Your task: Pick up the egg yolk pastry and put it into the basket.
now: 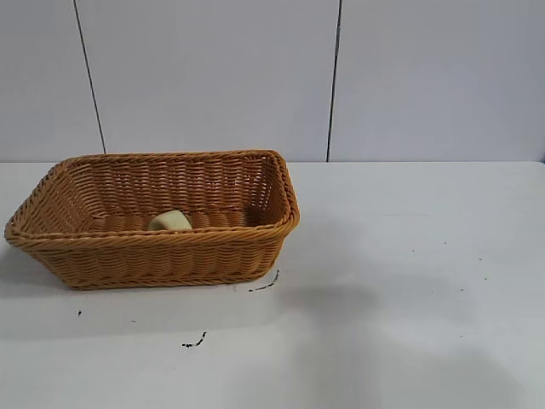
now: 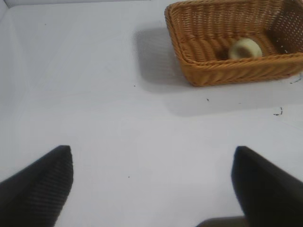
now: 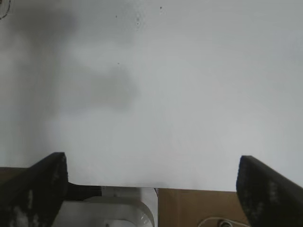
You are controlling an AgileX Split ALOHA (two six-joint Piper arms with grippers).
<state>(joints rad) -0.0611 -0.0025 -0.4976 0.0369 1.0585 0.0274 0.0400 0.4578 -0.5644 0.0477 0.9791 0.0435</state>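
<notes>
Wicker basket holds egg yolk pastry.

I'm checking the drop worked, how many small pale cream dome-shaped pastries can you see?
1: the small pale cream dome-shaped pastry lies inside the orange-brown woven wicker basket, near its front wall. Its walls could hide others.

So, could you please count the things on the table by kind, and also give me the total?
Orange-brown woven wicker basket: 1
Small pale cream dome-shaped egg yolk pastry, lying inside the basket: 1
Total: 2
Both grippers, left gripper and right gripper, are open, empty and away from the basket, over bare white table.
</notes>
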